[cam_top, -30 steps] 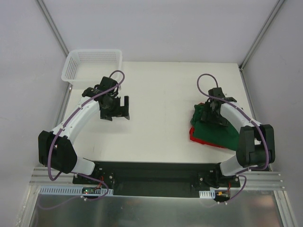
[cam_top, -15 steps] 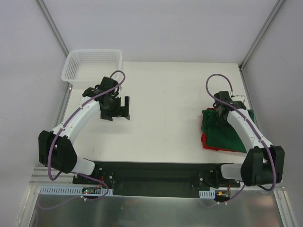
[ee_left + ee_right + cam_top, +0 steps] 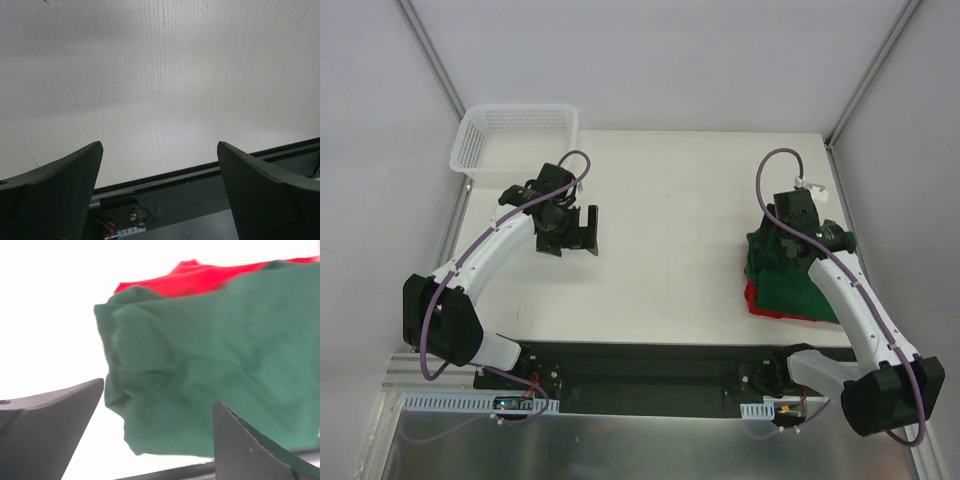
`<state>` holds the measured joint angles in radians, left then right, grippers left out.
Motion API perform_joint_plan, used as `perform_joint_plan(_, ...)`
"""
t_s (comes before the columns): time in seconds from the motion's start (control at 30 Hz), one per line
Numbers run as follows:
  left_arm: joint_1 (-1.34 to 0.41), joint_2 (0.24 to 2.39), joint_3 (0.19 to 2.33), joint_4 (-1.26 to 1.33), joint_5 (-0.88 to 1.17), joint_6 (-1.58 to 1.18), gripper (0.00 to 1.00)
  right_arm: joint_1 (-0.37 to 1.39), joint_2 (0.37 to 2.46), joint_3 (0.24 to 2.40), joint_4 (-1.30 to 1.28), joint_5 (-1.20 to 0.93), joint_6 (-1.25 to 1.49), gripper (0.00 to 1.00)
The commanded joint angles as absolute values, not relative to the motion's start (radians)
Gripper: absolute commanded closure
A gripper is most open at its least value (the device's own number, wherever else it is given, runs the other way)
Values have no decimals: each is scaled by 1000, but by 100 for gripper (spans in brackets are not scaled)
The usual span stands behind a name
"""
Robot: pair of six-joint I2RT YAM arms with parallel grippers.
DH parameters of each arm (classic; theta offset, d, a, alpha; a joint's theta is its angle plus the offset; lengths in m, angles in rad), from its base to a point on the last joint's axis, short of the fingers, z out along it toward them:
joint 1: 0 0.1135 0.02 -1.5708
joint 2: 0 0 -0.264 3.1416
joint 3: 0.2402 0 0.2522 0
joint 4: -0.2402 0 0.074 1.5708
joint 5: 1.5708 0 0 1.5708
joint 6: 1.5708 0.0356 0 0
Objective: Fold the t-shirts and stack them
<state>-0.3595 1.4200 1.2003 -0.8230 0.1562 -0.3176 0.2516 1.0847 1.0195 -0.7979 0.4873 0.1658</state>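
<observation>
top external: red t-shirt (image 3: 751,298) mostly under green t-shirt (image 3: 780,285)

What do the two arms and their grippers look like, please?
Both the left arm and right arm have smooth white curved links with chunky black joints, and a thin purple cable loops along each. The left gripper and right gripper are black, with two broad, wedge-shaped fingers.

The dark green t-shirt (image 3: 782,278) lies roughly folded and mostly flat on the right side of the table (image 3: 670,220). It is stacked on the red t-shirt (image 3: 752,298), which shows only along the left and near edges, so its fold is hard to judge.
</observation>
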Motion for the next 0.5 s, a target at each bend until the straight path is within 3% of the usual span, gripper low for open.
perform_joint_plan(0.0, -370, 1405, 1226, -827, 163, -313, 1, 255, 1198, 974, -628, 278, 127, 4)
perform_joint_plan(0.2, -370, 1405, 1223, -825, 161, -308, 1, 293, 1367, 1018, -494, 218, 115, 4)
perform_joint_plan(0.47, -370, 1391, 1209, -825, 141, -299, 1, 388, 1564, 1153, -592, 380, 101, 4)
